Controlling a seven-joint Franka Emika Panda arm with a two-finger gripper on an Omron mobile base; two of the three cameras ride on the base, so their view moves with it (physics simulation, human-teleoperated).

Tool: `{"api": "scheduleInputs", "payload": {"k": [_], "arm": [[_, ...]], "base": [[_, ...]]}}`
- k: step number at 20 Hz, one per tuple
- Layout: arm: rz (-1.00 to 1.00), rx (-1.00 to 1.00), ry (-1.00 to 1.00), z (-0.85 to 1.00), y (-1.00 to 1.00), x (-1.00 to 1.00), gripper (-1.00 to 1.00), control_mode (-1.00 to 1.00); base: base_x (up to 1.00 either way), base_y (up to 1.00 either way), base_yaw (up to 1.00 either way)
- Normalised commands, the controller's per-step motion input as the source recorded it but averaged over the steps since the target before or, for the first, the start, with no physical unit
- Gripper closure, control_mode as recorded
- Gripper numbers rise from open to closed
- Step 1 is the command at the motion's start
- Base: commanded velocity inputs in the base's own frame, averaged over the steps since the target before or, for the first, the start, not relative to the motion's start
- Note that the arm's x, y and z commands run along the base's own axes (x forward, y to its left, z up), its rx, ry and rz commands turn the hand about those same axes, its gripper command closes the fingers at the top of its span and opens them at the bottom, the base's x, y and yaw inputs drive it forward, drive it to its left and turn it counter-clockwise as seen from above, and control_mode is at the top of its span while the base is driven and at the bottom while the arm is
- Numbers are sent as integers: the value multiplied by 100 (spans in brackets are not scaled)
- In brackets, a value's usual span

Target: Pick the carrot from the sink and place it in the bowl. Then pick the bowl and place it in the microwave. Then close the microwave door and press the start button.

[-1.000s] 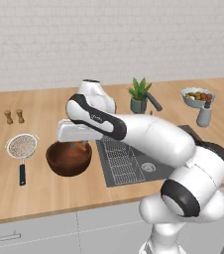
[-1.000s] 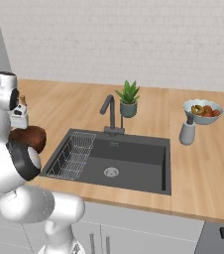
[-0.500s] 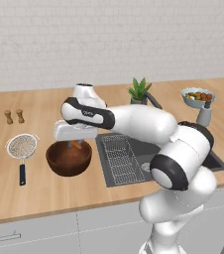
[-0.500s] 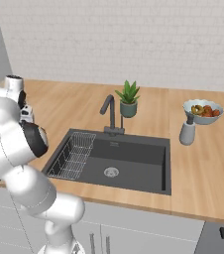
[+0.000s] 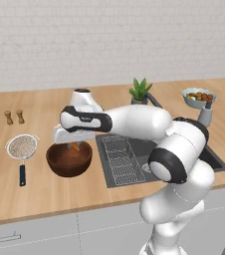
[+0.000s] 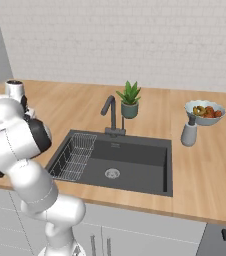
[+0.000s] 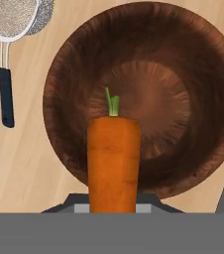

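Note:
My gripper point(image 5: 73, 143) is shut on the small orange carrot point(image 5: 74, 146) and holds it just above the wooden bowl point(image 5: 68, 160), which stands on the counter left of the sink point(image 5: 157, 149). In the hand view the carrot point(image 7: 113, 161) stands between the fingers of the gripper point(image 7: 113, 201), its green stub pointing at the middle of the bowl point(image 7: 183, 94) below. The carrot does not touch the bowl's floor. The sink point(image 6: 130, 162) has its wire rack point(image 6: 76, 156) at its left end. The microwave is out of view.
A mesh strainer point(image 5: 22, 147) with a blue handle lies left of the bowl. Two small shakers point(image 5: 14, 117) stand further back. Behind the sink are a faucet point(image 6: 110, 112) and a potted plant point(image 6: 130, 100). A grey fruit bowl point(image 6: 205, 111) and a grey bottle point(image 6: 188, 132) stand to the right.
The arm's elbow has swung round toward the base, while the hand has stayed over the bowl with the carrot in it. The bowl has not moved.

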Motion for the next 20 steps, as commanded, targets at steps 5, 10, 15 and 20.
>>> {"api": "scheduleInputs", "payload": {"k": [5,10,15,20], "arm": [[-2,-1,-7,-20,5,20,100,-100],[-1,0,-3,-34,0,9,100,-100],[-1,-1,-3,-39,1,12,100,-100],[-1,0,-5,-37,3,6,100,-100]], "base": [[0,0,0],[0,0,0],[0,0,0],[0,0,0]]}}
